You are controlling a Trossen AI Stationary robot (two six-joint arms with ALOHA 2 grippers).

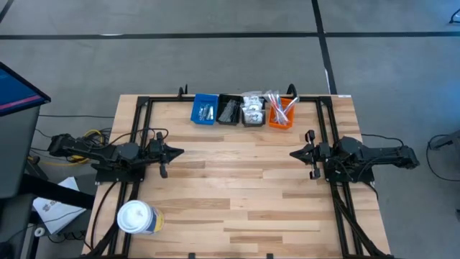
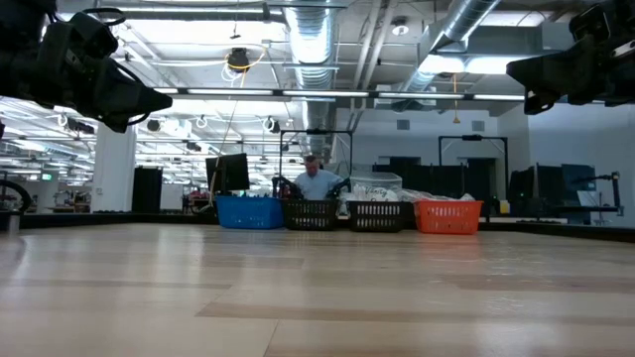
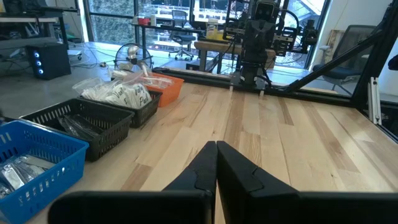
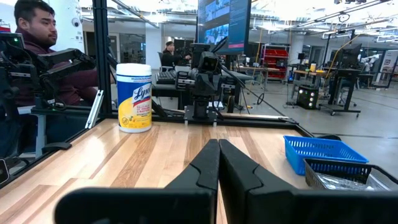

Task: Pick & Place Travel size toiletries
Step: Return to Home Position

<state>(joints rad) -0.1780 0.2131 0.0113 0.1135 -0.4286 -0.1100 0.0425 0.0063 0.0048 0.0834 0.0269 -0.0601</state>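
Observation:
The travel size toiletries lie sorted in four small bins at the table's far edge: a blue bin [image 1: 205, 109] with pale sachets, a black bin [image 1: 229, 110] with dark combs, a second black bin [image 1: 253, 111] heaped with white packets [image 3: 121, 93], and an orange bin [image 1: 282, 114] with red and white sticks standing out of it. My left gripper [image 1: 180, 152] hovers level at the table's left side, shut and holding nothing [image 3: 216, 149]. My right gripper [image 1: 293, 153] hovers level at the right side, shut and holding nothing [image 4: 219, 148]. The two point at each other across the bare middle.
A large white tub with a yellow label [image 1: 136, 217] stands at the table's near left corner [image 4: 134, 98]. Black frame rails [image 1: 136, 122] run along the table's edges. A person [image 4: 37, 37] sits beyond the left side. The wooden tabletop [image 1: 237, 187] between the arms is free.

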